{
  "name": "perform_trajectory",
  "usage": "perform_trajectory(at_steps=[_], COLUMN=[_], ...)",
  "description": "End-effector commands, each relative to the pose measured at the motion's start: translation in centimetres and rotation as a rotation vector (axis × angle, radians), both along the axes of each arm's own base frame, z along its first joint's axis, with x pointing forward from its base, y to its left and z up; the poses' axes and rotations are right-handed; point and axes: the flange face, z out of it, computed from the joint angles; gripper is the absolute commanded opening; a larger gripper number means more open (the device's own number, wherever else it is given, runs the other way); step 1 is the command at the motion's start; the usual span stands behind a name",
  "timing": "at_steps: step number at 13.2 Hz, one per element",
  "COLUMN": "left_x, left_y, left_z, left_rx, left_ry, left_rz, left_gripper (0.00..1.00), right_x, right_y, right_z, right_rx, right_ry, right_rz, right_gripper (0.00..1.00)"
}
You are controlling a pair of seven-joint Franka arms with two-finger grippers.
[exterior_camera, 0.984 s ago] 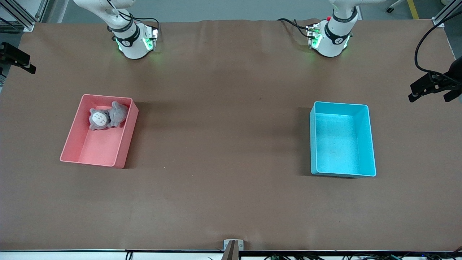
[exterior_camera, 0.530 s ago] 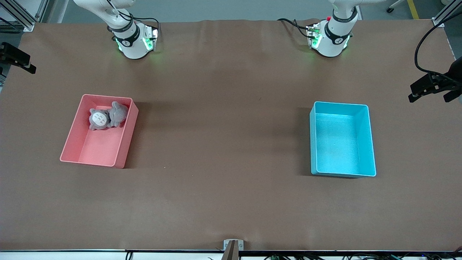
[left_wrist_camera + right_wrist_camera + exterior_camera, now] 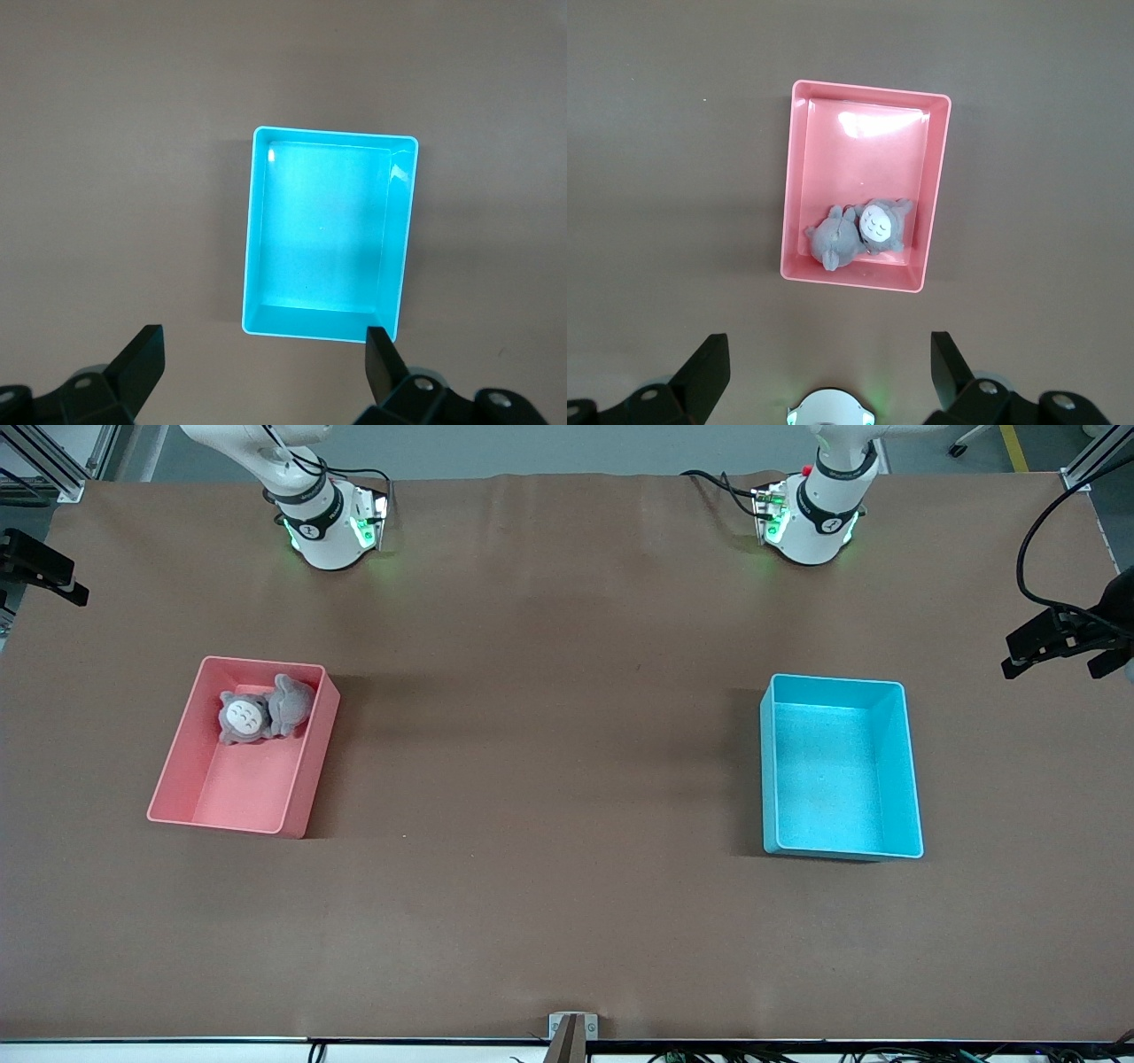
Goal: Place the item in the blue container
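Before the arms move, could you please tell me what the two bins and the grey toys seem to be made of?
The blue container and the pink bin look like smooth, glossy moulded plastic: light glints off their floors. The two grey toys in the pink bin look like soft, fuzzy plush fabric.

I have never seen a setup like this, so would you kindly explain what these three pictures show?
Two robot arms stand at a brown table. One picture looks down from a high camera facing them; the others come from cameras on each wrist. The left hand hangs open high over the empty blue container. The right hand hangs open high over a pink bin holding two grey plush toys. Neither hand holds anything.
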Motion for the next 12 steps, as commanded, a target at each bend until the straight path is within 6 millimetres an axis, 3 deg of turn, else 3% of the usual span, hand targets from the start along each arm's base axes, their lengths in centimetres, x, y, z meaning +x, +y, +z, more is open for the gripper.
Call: perform_trajectory(at_steps=[1, 12], left_x=[0.14, 0.15], left_y=[0.03, -0.34], left_z=[0.17, 0.31], left_rx=[-0.011, -0.013], left_ry=[-0.011, -0.018], left_rz=[-0.007, -0.007], left_gripper=[1.0, 1.0], right_x=[-0.35, -0.18], right_y=[0.04, -0.77], right_z=[0.02, 0.0], right_rx=[0.001, 0.005], right_ry=[0.001, -0.001], right_rz=[0.009, -0.01], right_gripper=[1.0, 1.0])
